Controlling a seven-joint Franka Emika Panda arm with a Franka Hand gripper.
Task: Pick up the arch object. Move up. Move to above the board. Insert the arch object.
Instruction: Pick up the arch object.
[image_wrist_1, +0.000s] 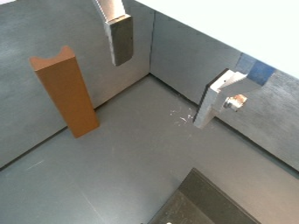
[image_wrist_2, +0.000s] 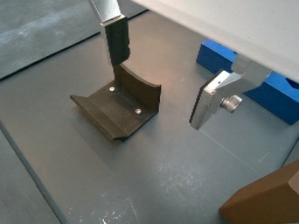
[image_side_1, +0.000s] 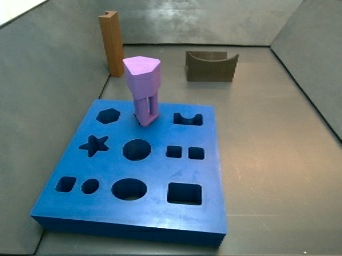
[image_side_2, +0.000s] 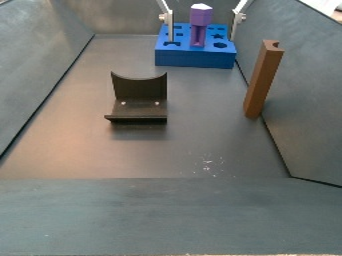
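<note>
One arch object (image_side_2: 265, 78) is standing upright on the grey floor (image_side_2: 160, 145), a slim orange-brown column right beside the right-hand wall in a side view; in another side view it (image_side_1: 108, 42) is sitting at the far left corner, beyond the board. In both wrist views it is showing free of any grip, whole in one (image_wrist_1: 65, 91) and as a brown corner at the frame's edge in the other (image_wrist_2: 267, 201). One board (image_side_1: 80, 175) is lying flat, a bright blue slab with cut-outs: a star, a hexagon, several circles and squares, and an arch shape. One lilac-purple post (image_side_1: 144, 88) is standing upright in the board, its base in a hole near the far edge. One squat dark olive U-shaped block (image_side_2: 138, 98) is resting on the floor, well apart from the arch object and from the board; in a wrist view it (image_wrist_2: 118, 107) is lying under the tool's reach. The tool (image_wrist_2: 167, 80) is hanging above the floor with its two silver fingers (image_wrist_2: 115, 39) spread wide apart and nothing between them; in a wrist view the tool (image_wrist_1: 170, 77) is sitting beside the arch object without touching it.
</note>
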